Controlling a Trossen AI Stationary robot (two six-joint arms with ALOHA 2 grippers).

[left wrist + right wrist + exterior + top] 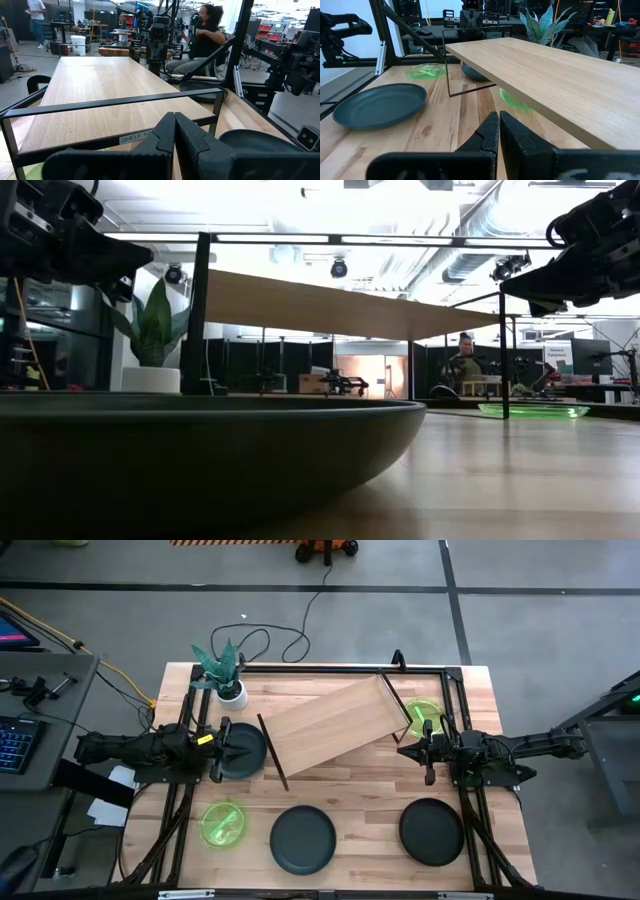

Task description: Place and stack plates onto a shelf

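The light wood shelf (335,725) stands askew on its black rod legs mid-table. Three dark plates lie flat on the table: one by the shelf's left end (243,752), one near-middle (303,838), one near-right (432,831). A green plate (222,823) lies near-left. Another green plate (422,715) lies by the shelf's right end. My left gripper (228,745) hovers shut above the left dark plate, its fingers (174,125) pointing at the shelf (100,85). My right gripper (405,750) hovers shut off the shelf's right end, fingers (498,122) together.
A white pot with a green plant (225,675) stands at the far left corner. Black frame rods (330,668) run along the table's far edge and sides. Bare tabletop (365,790) lies between the shelf and the near plates. A person (205,35) sits beyond the table.
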